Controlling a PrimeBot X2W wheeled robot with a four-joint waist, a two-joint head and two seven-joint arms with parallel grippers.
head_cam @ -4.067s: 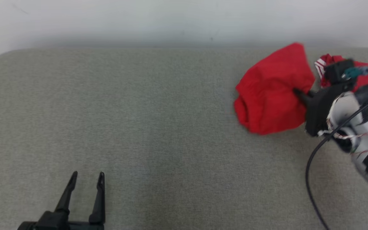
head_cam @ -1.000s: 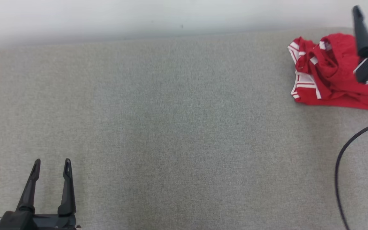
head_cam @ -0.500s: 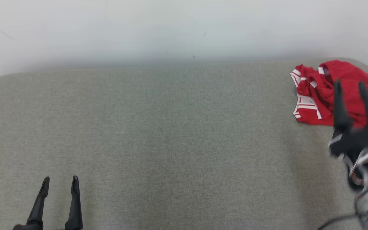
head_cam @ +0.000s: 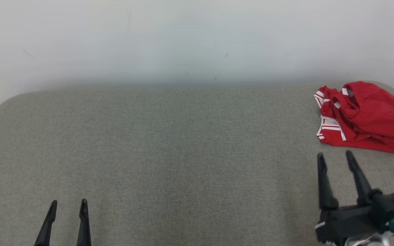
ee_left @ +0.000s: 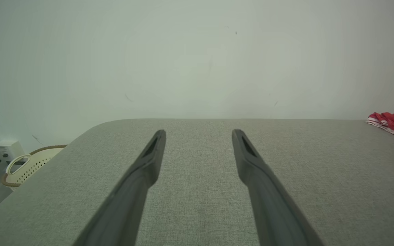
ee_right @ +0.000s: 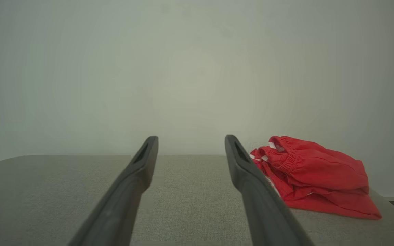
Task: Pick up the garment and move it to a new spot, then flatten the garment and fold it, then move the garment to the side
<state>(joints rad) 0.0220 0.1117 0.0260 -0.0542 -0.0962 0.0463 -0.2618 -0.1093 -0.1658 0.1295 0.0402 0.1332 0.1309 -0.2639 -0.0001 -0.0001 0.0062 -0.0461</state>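
1. Left tool [head_cam: 69, 202]. At 7 o'clock in the head view, at the near edge. Spread wide, pinching nothing, pointing toward 12 o'clock over bare cloth. Judged to be parked: it is well apart from anything it could grasp.

2. Right tool [head_cam: 334, 154]. At 5 o'clock, near edge. Spread wide and empty, hovering just short of the garment without touching it. This reads as a release posture, clear of the cloth so that nothing snags.

3. Tabletop [head_cam: 183, 153]. A padded slab covered in grey woven fabric, with rounded corners. The weave is even, with no creases or stains showing. The broad middle would serve as a work area for flattening and folding.

4. Garment [head_cam: 368, 118]. Red with white-striped trim and a gathered waistband.
   - It lies at 2 o'clock on the tabletop, close to the far right corner, at 1 o'clock from the right tool.
   - It is bundled into a compact, layered stack, lumpy rather than crisp, with the striped edges turned toward 9 o'clock.
   - Its place at the margin suggests the last step, setting it aside, is complete or nearly so.

5. Wall [head_cam: 183, 41]. Plain and pale with a few faint scuffs, rising directly behind the far edge at 12 o'clock.

6. Basket [ee_left: 29, 164]. Cream, perforated, with a handle. It sits below the tabletop's left corner, at 9 o'clock, and has no part in the task.
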